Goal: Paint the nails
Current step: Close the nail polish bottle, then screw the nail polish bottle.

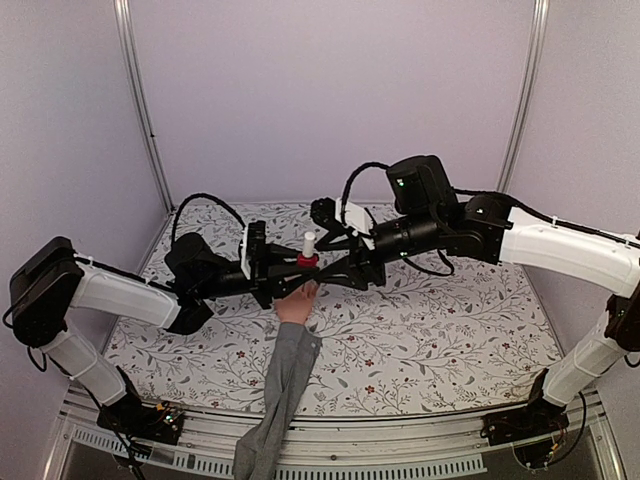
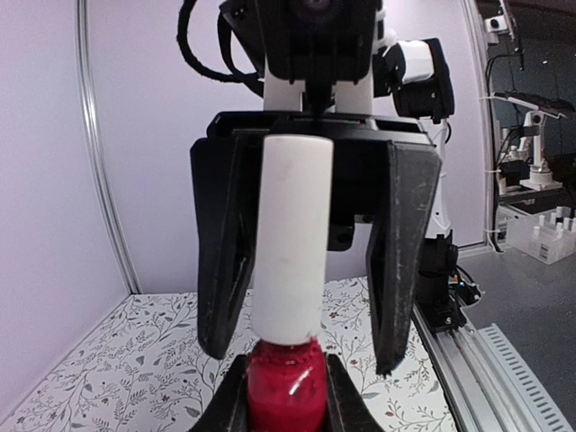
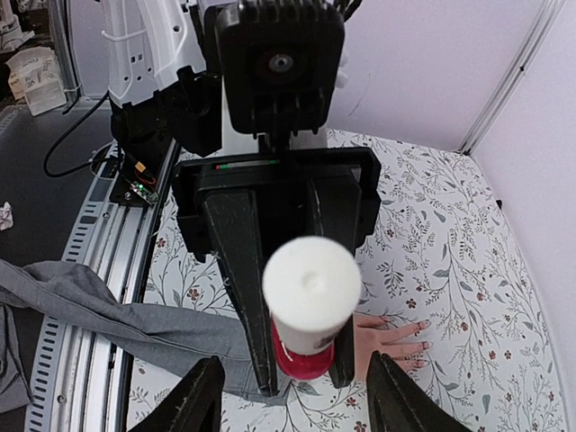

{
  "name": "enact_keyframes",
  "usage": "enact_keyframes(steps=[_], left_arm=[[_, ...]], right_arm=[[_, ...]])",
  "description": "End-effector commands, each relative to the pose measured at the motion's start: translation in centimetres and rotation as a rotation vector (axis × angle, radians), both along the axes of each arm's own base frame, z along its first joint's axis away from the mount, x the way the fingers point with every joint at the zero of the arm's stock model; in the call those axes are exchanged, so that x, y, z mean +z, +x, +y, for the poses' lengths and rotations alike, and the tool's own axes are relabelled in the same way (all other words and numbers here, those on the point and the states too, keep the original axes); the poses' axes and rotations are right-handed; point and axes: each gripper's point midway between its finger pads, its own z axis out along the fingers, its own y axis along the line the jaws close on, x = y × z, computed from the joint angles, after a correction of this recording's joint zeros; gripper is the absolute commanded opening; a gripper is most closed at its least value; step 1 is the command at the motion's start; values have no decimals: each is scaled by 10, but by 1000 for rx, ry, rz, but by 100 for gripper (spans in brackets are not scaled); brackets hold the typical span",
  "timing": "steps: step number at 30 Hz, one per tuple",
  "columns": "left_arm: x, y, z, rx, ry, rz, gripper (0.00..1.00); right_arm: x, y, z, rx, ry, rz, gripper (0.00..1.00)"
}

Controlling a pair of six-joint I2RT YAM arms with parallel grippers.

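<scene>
The tiny nails (image 3: 423,325) of the peach, matte mannequin hand (image 3: 389,335) lie fingers-spread on the floral-printed surface (image 3: 468,252); its limp grey cloth sleeve (image 3: 135,317) trails toward the near edge; whether the nails carry polish I cannot tell. Raised over it, my left hand (image 2: 286,409) is clamped on the small glossy red polish bottle (image 2: 283,378); my right hand (image 2: 301,353) stands with jaws apart astride the smooth white cylindrical cap (image 2: 292,234), not gripping it. I judge this the uncapping step; next I'd pinch the cap, twist, and lift straight.
</scene>
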Motion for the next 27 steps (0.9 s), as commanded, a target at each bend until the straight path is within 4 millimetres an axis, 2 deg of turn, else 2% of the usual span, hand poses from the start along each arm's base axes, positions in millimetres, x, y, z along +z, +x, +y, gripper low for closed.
enact_keyframes(steps=[1,7,13,21,27], left_arm=[[9,-2,3,-28,-35,-21,0],[4,-12,-1,-109,-15,-15,0],[-1,-20,-9,-203,12,8,0],[-4,-23,-15,-256,31,27,0],[-4,-23,-16,-265,34,29,0]], right_arm=[[30,-1,-10,-1,102,-13,66],[50,-9,-22,38,199,-21,69],[71,-28,-23,151,244,-45,62],[62,-33,-12,214,208,-14,59],[55,-33,-3,229,180,-7,42]])
